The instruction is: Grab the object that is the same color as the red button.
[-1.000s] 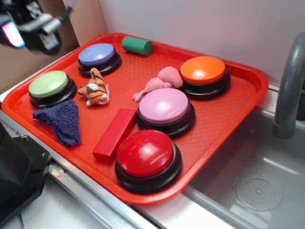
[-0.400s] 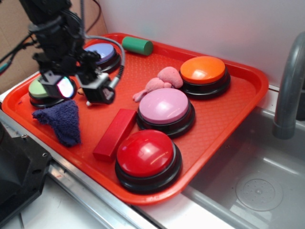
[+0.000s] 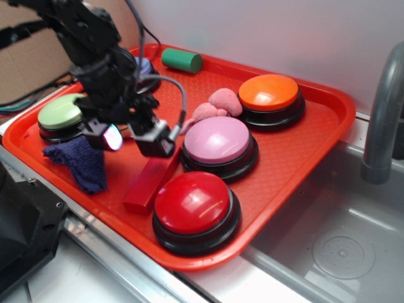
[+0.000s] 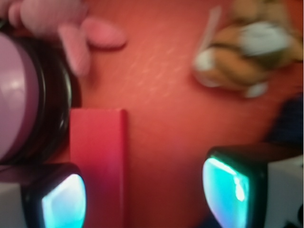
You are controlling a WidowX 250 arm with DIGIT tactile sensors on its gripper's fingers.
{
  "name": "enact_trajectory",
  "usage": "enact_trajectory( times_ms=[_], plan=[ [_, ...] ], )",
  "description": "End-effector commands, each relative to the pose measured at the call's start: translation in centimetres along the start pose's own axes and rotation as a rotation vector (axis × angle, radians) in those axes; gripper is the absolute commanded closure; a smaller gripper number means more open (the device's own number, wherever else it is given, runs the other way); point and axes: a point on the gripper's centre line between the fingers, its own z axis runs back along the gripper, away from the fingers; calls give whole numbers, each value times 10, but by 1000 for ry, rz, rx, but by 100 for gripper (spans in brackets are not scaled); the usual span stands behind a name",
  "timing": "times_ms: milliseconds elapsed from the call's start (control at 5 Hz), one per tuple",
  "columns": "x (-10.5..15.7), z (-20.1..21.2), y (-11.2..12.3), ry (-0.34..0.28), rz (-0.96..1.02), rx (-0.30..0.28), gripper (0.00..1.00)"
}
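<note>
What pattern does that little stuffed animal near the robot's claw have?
Orange-brown with dark stripes and white patches, like a tiger. It is blurry, but shows best in the wrist view.

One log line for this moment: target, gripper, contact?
target: red block on tray, beside red button | gripper: open, above block | contact: none

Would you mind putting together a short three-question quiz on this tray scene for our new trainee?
1. True or false: the gripper is already shut on the red block.
2. Which button does the red block lie beside? A) pink button B) orange button C) green button
3. Fill in: the green cylinder lies near the tray's ____ edge.

Key:
1. False; its fingers are spread apart above the tray.
2. A
3. far
</note>
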Motion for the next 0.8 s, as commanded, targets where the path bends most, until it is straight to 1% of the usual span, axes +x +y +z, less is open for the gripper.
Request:
enact_trajectory(
  times_ms=[0, 200, 400, 600],
  plan=[
    [-4, -16, -16, 21, -51, -43, 0],
    [-6, -23, -21, 16, -45, -37, 0],
    [-7, -28, -22, 21, -34, -15, 0],
    [-7, -29, -18, 30, 0, 14, 90]
  ],
)
